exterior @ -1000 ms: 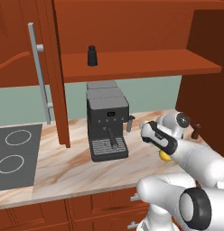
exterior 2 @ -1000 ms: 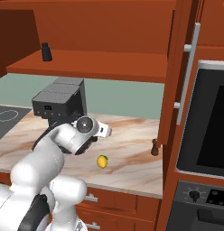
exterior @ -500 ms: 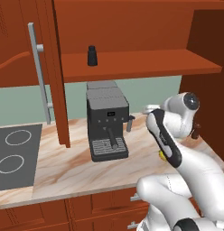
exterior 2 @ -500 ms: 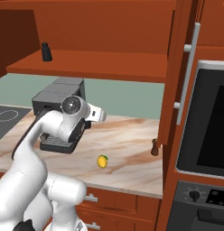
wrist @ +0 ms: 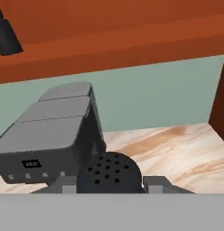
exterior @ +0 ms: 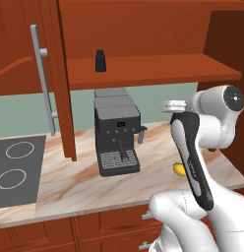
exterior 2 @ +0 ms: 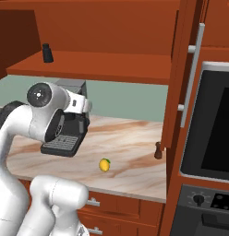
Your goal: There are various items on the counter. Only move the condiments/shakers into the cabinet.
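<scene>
Marbled counter (exterior 2: 135,138) below the cabinet shelf (wrist: 132,43) — black shaker (wrist: 109,173) clenched between the pincer (wrist: 109,185) tips

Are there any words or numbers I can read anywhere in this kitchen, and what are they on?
No text can be read.
Coffee machine: a small display and buttons on its front, too small and blurred to read.
Oven panel: knob and marks, too blurred to read.
Shaker on the cabinet shelf: no label.
</scene>
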